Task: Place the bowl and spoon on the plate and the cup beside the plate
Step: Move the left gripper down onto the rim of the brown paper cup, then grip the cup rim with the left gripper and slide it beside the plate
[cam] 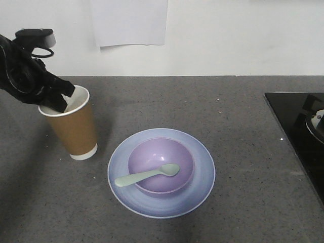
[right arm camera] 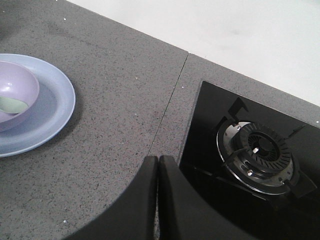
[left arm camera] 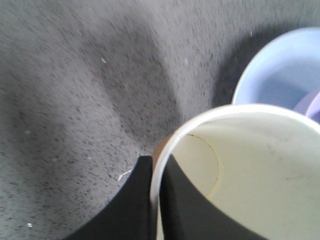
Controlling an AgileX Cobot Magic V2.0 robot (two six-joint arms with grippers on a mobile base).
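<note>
While the left gripper (cam: 62,98) pinches the rim of the cup (cam: 75,130), one finger inside and one outside, the paper wall is clamped thin between the jaws, as the left wrist view shows plainly. The cup hangs tilted above the counter (cam: 243,202), to the left of the plate (cam: 200,172) and not touching it. The bowl (cam: 161,164) sits in the middle of the plate, and the spoon (cam: 147,175) lies across the bowl with its handle reaching out over the near-left rim.

To my eye the bowl and spoon are where they belong, and what remains is to set the cup down beside the plate and then the release. The danger is in that: a light paper cup held by its lip could tip or drag if a finger catches the rim as the arm lifts, and it might knock the plate.

The right gripper (right arm camera: 158,200) hangs with jaws pressed together, holding nothing, above bare counter beside the stove burner (right arm camera: 257,152), well away from the dishes.
</note>
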